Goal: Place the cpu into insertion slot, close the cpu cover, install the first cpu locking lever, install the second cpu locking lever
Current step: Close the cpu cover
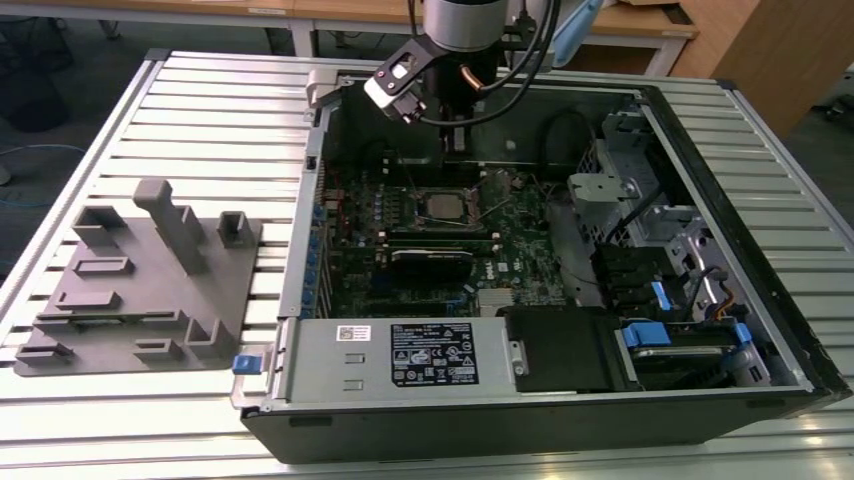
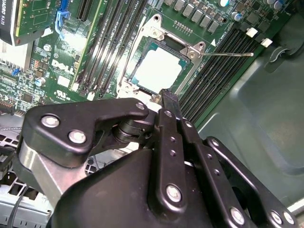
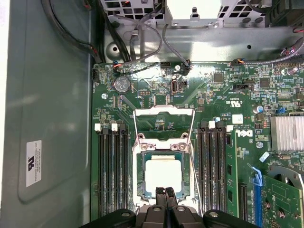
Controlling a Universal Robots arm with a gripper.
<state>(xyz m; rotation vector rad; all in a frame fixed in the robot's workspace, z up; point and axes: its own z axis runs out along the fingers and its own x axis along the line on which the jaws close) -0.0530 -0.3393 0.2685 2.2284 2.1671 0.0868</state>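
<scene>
In the exterior view a grey fixture plate (image 1: 134, 300) lies at nine o'clock of the open computer case (image 1: 300, 250), inside which the gripper (image 1: 454, 145) hangs at twelve o'clock of the cpu (image 1: 446, 206). The first wrist view shows the chip lying flat in the insertion slot (image 3: 140, 183) with the cpu cover (image 3: 164, 110) seemingly raised upright beyond it, so I judge closing the cover to be the step in hand. The fingers (image 3: 159, 197) are pressed together, holding nothing, tips well above the board; lowering the frame calls for a gentle push on its free bar without nudging the chip.
</scene>
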